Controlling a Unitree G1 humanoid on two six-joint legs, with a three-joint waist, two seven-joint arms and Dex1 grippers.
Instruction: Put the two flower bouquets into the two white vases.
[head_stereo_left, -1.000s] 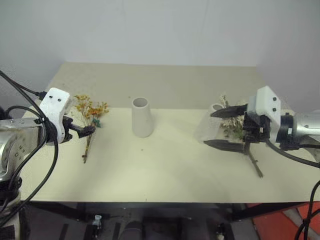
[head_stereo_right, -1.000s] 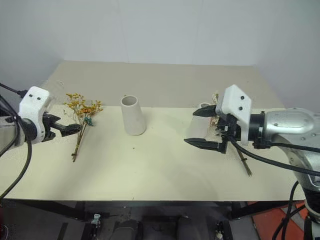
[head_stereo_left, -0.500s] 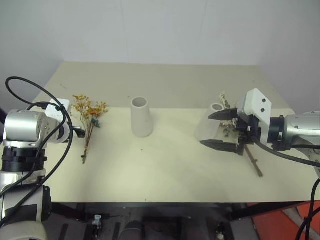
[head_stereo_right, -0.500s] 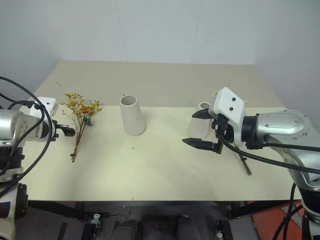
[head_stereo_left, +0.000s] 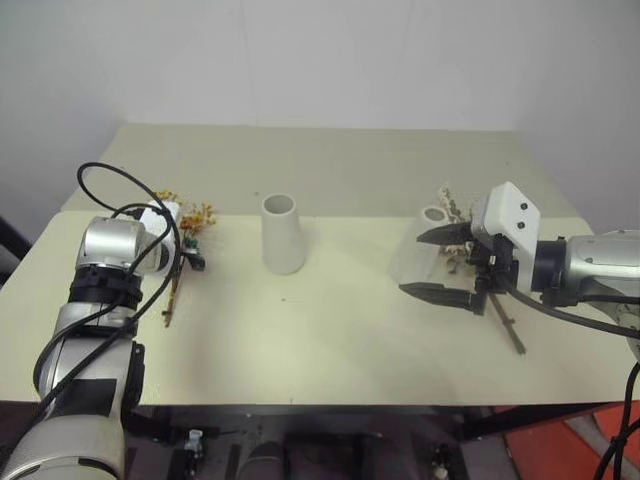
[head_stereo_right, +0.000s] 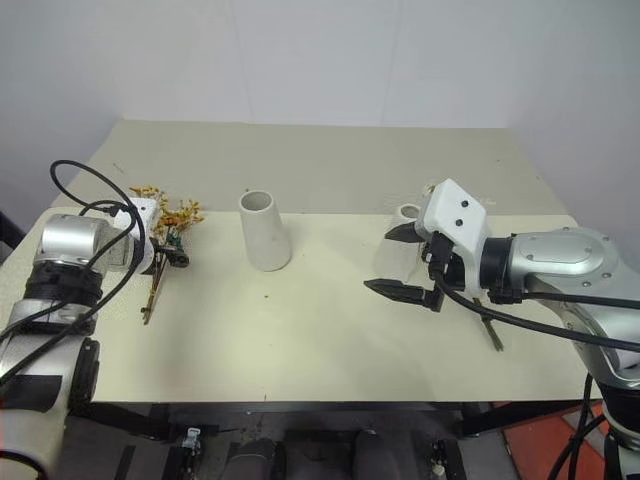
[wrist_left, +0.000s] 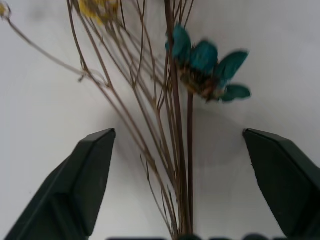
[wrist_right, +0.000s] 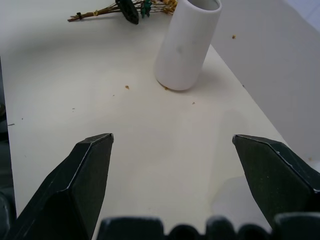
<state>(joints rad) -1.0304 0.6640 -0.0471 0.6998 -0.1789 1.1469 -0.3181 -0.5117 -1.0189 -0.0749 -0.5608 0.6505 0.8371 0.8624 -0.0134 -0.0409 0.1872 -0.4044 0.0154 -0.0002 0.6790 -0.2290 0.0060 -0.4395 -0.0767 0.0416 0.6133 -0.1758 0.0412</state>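
Left eye view: I see a cream table (head_stereo_left: 330, 350) running back to a white wall, its near edge across the bottom of the view and its left and right edges both visible. One vase (head_stereo_left: 283, 234) stands upright near the middle of the table, with bare surface on all sides of it. The widest open stretch lies between this vase and my right gripper (head_stereo_left: 440, 265), and along the near edge in front of both.

My left gripper (wrist_left: 185, 190) is down at the yellow bouquet (head_stereo_left: 183, 240), which lies flat near the left edge with its stems pointing toward me. In the left wrist view the two fingers (wrist_left: 85, 185) stand apart on either side of the brown stems, touching none of them; the teal bit (wrist_left: 207, 62) lies just past the fingers. That hand is released and grasps nothing.

My right gripper hovers over the right half of the table, its two fingers (wrist_right: 80, 185) spread wide with nothing between them. The second vase (head_stereo_left: 433, 215) stands just behind it, partly hidden, so I cannot judge how much room surrounds it. The pale bouquet (head_stereo_left: 470, 262) lies on the table beside that vase, largely covered by the gripper, with a dark stem (head_stereo_left: 508, 327) reaching toward the near right corner.

I can read no brand, label or writing on the vases, the table or the grippers.
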